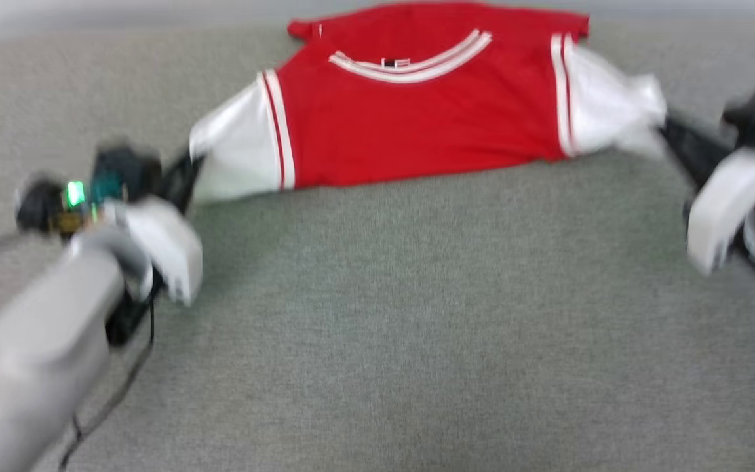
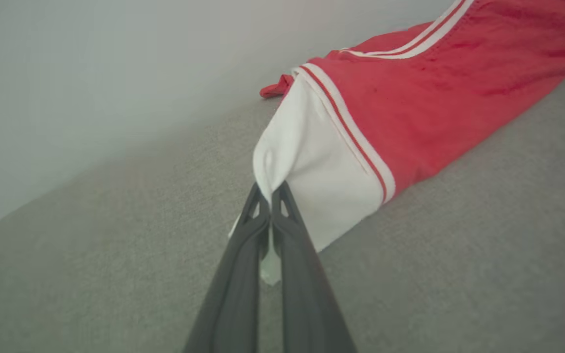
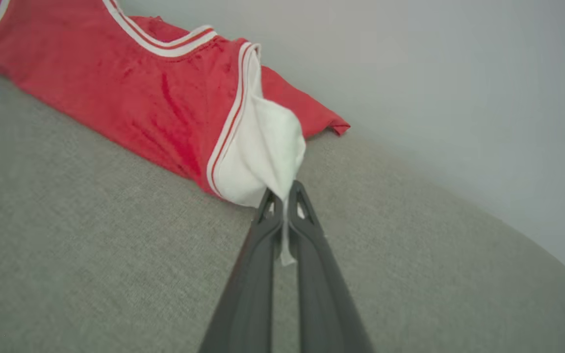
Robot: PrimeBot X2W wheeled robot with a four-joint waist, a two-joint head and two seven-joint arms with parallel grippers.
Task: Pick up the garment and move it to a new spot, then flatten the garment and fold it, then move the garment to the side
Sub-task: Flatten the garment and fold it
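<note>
The garment (image 1: 417,111) is a red jersey with white striped sleeves, stretched sideways across the far part of the grey surface (image 1: 377,314), collar trim facing up. My left gripper (image 1: 191,167) is shut on the tip of the garment's left white sleeve; in the left wrist view the left gripper (image 2: 270,189) pinches the garment (image 2: 410,98) by a sleeve fold. My right gripper (image 1: 666,124) is shut on the right white sleeve; the right wrist view shows the right gripper (image 3: 282,189) clamping the garment (image 3: 165,93) by its bunched sleeve end. The chest lettering is hidden.
The grey fabric surface runs wide in front of the garment. A pale wall (image 2: 115,73) rises behind the surface's far edge, close to the garment's back hem. A dark cable (image 1: 128,380) hangs beside my left forearm.
</note>
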